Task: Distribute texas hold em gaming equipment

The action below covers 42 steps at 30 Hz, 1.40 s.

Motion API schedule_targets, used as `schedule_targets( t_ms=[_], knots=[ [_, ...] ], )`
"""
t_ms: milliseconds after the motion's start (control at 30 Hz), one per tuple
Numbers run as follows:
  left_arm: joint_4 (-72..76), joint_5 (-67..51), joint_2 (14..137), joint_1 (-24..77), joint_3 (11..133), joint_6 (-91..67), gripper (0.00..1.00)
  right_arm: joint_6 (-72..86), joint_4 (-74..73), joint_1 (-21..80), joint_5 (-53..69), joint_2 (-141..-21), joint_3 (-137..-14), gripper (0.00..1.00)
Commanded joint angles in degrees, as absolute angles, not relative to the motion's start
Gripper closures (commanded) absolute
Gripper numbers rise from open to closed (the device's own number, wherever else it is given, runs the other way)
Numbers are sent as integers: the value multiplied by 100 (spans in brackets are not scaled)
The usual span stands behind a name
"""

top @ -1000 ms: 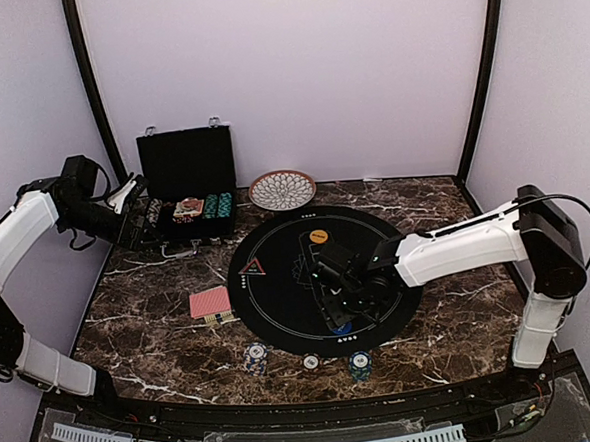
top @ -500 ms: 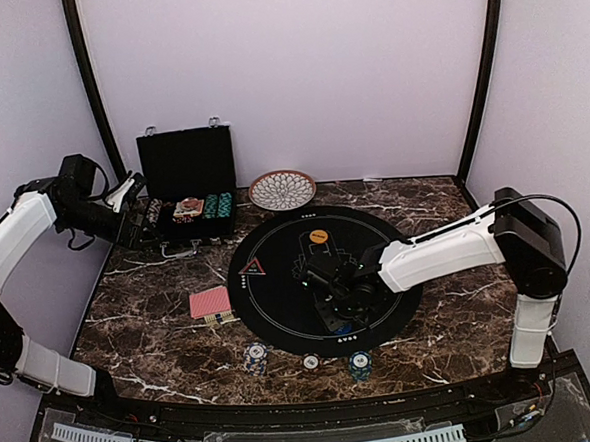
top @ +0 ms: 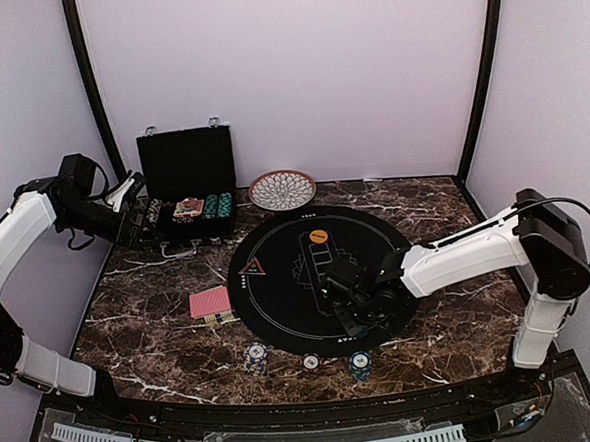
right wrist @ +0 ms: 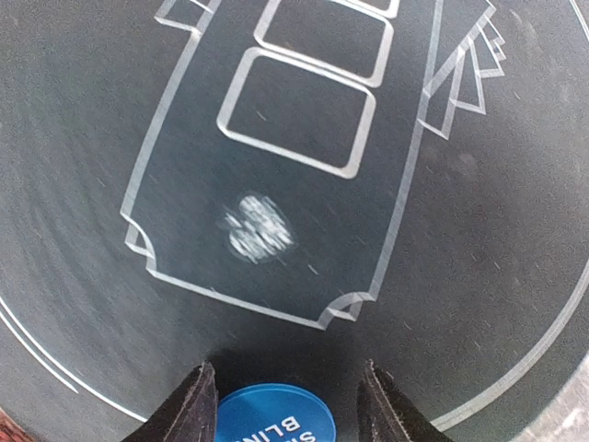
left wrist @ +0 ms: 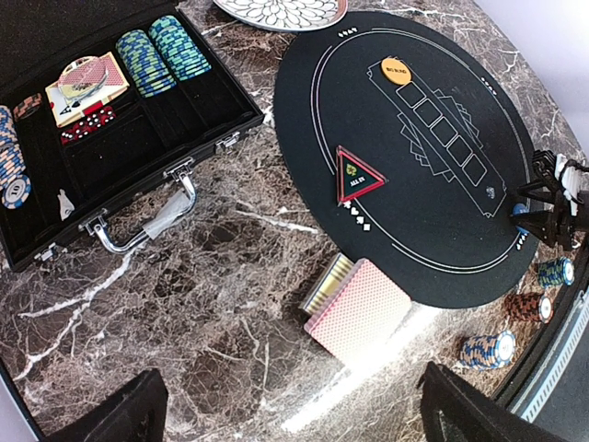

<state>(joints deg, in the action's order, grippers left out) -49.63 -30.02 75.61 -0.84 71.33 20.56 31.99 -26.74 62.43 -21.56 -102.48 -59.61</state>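
- Right hand (right wrist: 283, 398) sits low over the black mat (right wrist: 460, 230), its fingers (right wrist: 195, 405) on either side of the blue button disc (right wrist: 274, 422); I cannot tell whether they pinch it.
- Left hand (left wrist: 290, 419) is spread wide and holds nothing; the red-backed cards (left wrist: 361, 313) lie on the counter (left wrist: 202, 304) ahead of it.

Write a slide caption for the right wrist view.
Right pincer straddling a blue round button disc on the black round mat with white card outlines.

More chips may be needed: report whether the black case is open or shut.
Open: the black case has its lid upright, with chip stacks showing inside.
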Motion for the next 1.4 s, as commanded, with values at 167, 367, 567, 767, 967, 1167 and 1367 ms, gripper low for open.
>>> schedule_targets(
  t_ms=[167,367,567,767,967,1167,1367],
  knots=[
    [-5038,-3030,7366,-62,7293,2117,1,3154,-3071,6200,-2119,-9810,-6063,42],
    [-5046,-2954,7387,-68,7303,2115,1,3241,-2999,6309,-1875,-9966,-6186,39],
    [-5080,-2942,7374,-62,7332,2138,1,3431,-2868,6319,-1686,-9869,-5773,40],
    [-5088,-2967,7429,-68,7428,2123,1,3382,-3037,6283,-1854,-9660,-5437,41],
    [-5102,-2985,7427,-70,7462,2118,1,3346,-3204,6227,-1916,-9396,-5425,41],
    [-5121,-2979,7410,-68,7460,2123,1,3342,-3587,6238,-2024,-9150,-5818,38],
    [-5185,-2943,7423,-64,7549,2151,1,3620,-4115,6487,-1828,-8541,-6170,33]
  ],
)
